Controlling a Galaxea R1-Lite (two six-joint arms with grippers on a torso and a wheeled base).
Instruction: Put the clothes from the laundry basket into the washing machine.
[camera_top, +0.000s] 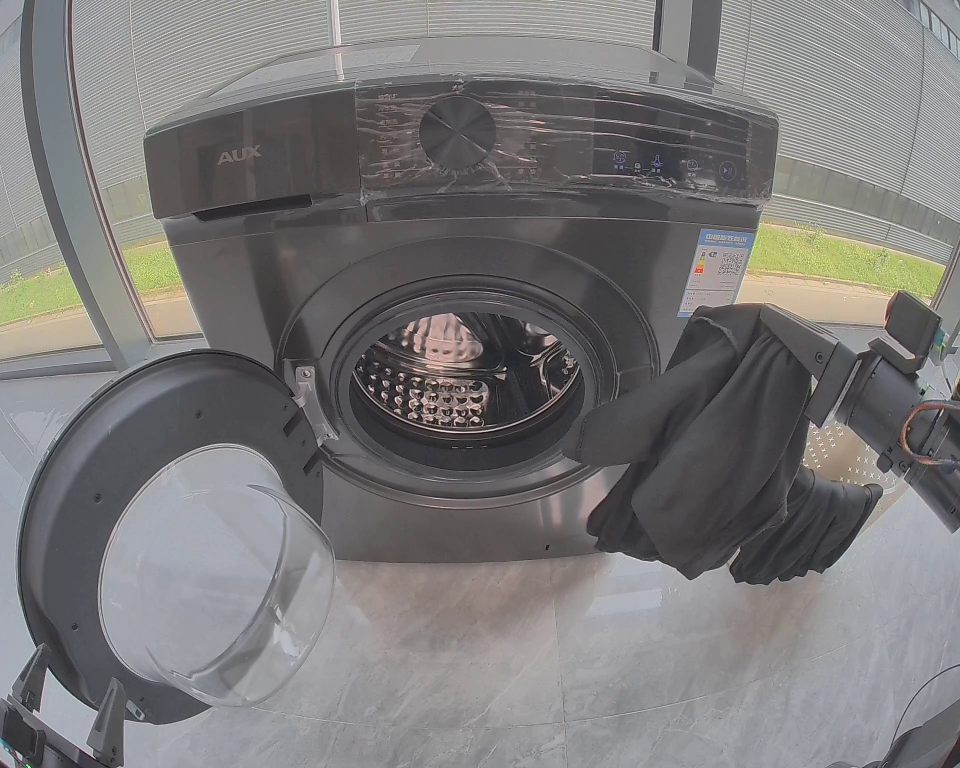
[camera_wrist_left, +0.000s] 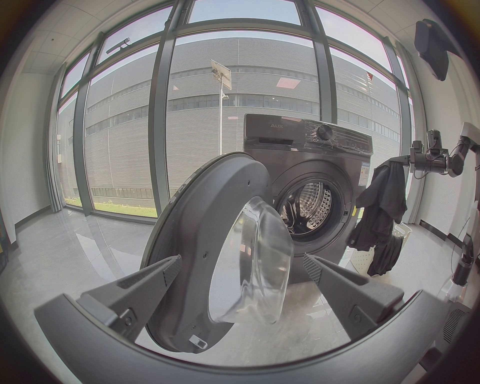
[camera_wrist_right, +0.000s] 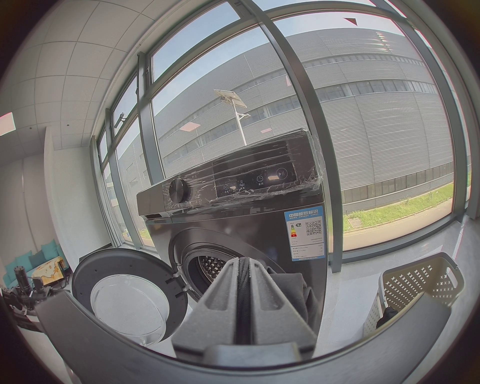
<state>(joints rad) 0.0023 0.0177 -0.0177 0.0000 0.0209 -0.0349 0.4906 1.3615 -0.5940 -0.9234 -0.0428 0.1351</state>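
Observation:
A dark grey washing machine (camera_top: 460, 250) stands ahead with its round door (camera_top: 170, 540) swung wide to the left and the steel drum (camera_top: 465, 385) bare inside. My right gripper (camera_top: 775, 325) is shut on a black garment (camera_top: 710, 450) that hangs to the right of the drum opening, above the floor; in the right wrist view the cloth (camera_wrist_right: 295, 295) is pinched between the closed fingers (camera_wrist_right: 270, 300). The white laundry basket (camera_wrist_right: 420, 290) sits behind it on the right. My left gripper (camera_wrist_left: 240, 280) stands open low at the left, near the door (camera_wrist_left: 210, 250).
Glass walls with grey frames (camera_top: 70, 190) run behind the machine. The pale tiled floor (camera_top: 560, 650) in front of the machine is open. The open door blocks the lower left side.

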